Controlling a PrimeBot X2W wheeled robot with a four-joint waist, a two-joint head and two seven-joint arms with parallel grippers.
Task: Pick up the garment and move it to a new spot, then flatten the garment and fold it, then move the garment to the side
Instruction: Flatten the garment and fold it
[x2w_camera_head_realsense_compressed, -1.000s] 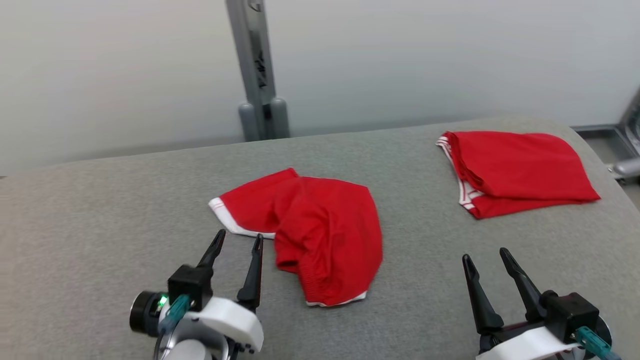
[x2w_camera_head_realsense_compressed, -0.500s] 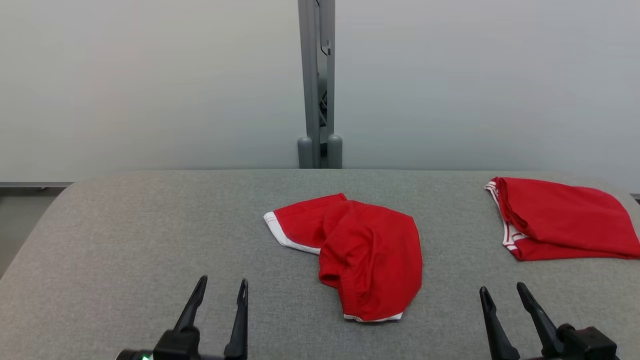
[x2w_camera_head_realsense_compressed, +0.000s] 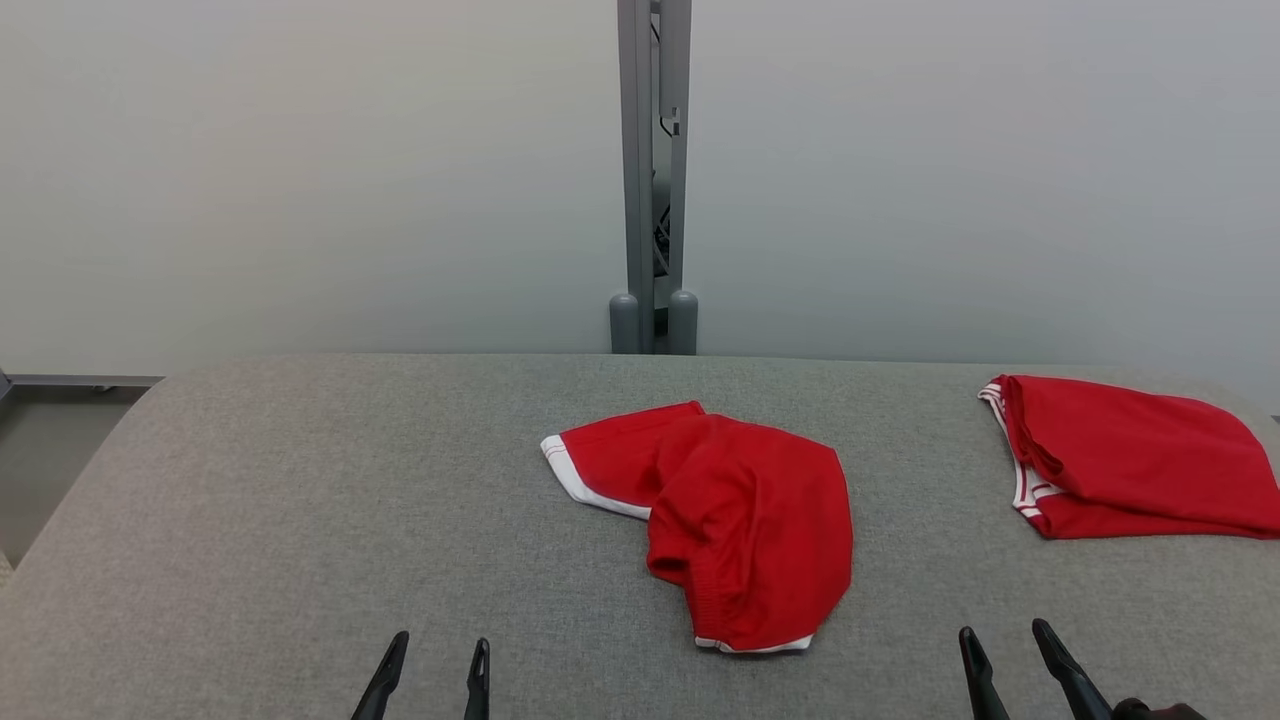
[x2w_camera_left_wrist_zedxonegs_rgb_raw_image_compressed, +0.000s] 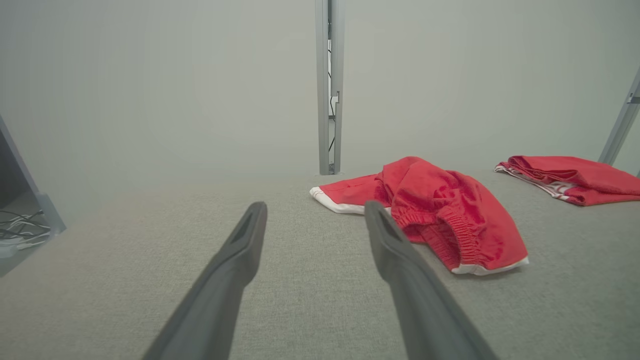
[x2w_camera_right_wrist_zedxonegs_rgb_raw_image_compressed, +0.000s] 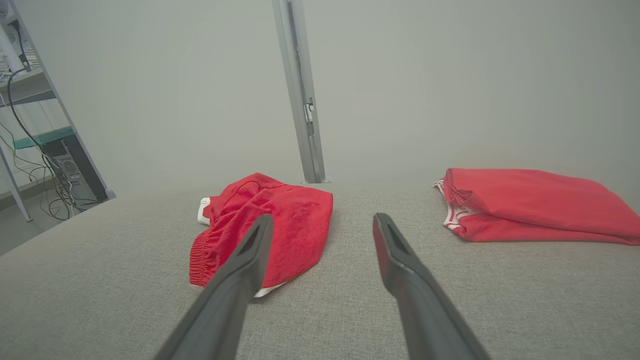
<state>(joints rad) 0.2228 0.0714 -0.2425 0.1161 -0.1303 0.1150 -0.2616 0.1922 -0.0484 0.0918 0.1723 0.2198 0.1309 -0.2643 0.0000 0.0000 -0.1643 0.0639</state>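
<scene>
A crumpled red garment (x2w_camera_head_realsense_compressed: 730, 515) with white trim lies loosely bunched at the middle of the grey padded table (x2w_camera_head_realsense_compressed: 300, 500); it also appears in the left wrist view (x2w_camera_left_wrist_zedxonegs_rgb_raw_image_compressed: 440, 215) and the right wrist view (x2w_camera_right_wrist_zedxonegs_rgb_raw_image_compressed: 270, 225). My left gripper (x2w_camera_head_realsense_compressed: 435, 655) is open at the bottom left, short of the garment and to its left, with nothing between its fingers. My right gripper (x2w_camera_head_realsense_compressed: 1005, 645) is open at the bottom right, also empty and apart from the cloth.
A second red garment (x2w_camera_head_realsense_compressed: 1120, 460) with white striped trim lies folded at the table's far right edge. A grey metal post (x2w_camera_head_realsense_compressed: 655, 180) stands behind the table against a pale wall. Cables and shelving (x2w_camera_right_wrist_zedxonegs_rgb_raw_image_compressed: 35, 150) stand off the table's left.
The head camera has tilted up, so the whole picture has shifted down and both grippers now sit lower, with only their fingertips in view. Both garments lie as before.
</scene>
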